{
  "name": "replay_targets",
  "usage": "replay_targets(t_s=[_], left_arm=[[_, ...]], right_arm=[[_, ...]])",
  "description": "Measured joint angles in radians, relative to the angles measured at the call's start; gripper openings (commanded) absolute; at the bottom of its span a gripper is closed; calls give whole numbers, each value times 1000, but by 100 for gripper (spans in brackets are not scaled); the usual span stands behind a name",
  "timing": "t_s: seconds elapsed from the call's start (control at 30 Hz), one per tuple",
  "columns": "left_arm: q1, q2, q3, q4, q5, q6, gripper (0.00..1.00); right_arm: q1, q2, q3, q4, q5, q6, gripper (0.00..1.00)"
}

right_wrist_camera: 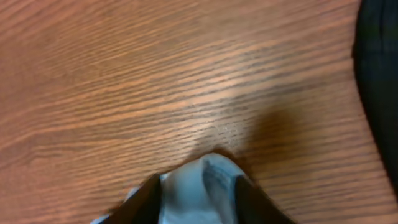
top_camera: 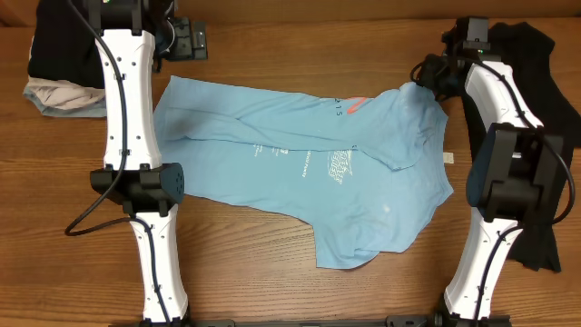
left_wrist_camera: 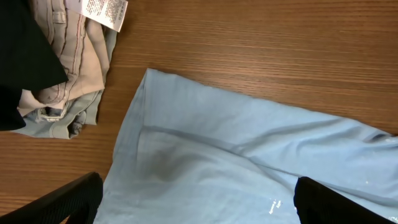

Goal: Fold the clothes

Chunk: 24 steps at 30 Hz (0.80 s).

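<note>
I read the light blue short-sleeved T-shirt (top_camera: 300,173) as soft, matt, creased cloth, and its white printed lettering (top_camera: 340,165) looks flat. The brown table (top_camera: 236,272) is grained wood with a slight sheen. At far left, the beige and black bundled garments (top_camera: 59,95) look woven and matt. The arms' white shells (top_camera: 127,100) are smooth, glossy plastic.

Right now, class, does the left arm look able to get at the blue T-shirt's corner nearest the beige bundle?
Probably yes: the left gripper hangs open by that corner of the T-shirt, nothing lying between; the beige bundle sits aside.
</note>
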Motion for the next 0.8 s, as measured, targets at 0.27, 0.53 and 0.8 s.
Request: replay_targets(t_s=[0.27, 0.53, 0.8], left_arm=[[0, 0, 0, 0, 0, 0, 100], [0, 0, 0, 0, 0, 0, 100], [0, 0, 0, 0, 0, 0, 100]], right_arm=[[0, 4, -14, 4, -3, -2, 27], [0, 4, -14, -2, -3, 0, 4], [-35, 4, -14, -109, -9, -2, 4]])
